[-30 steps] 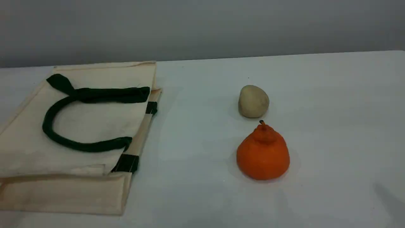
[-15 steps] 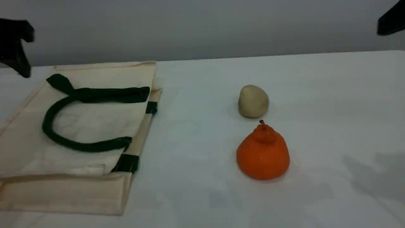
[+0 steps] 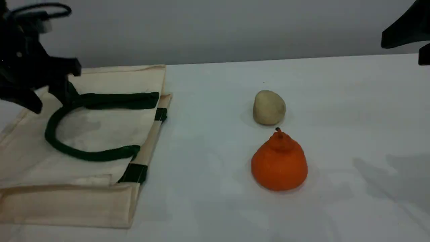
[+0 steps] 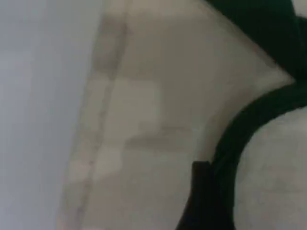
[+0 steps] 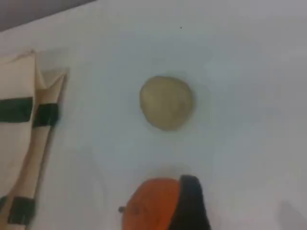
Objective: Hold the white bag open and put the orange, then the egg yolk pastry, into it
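White bag (image 3: 100, 134) lies flat and collapsed at 9 o'clock on the worktop (image 3: 352, 111), mouth shut, dark green handle (image 3: 84, 154) looped on top: nothing can enter until it is lifted. Left pincer (image 3: 43, 90) hovers wide over the handle's far end, likely to grasp it. Orange (image 3: 279, 163) at 4 o'clock, egg yolk pastry (image 3: 268, 107) just behind. Right pincer (image 3: 408, 32) at 2 o'clock, wide, empty.
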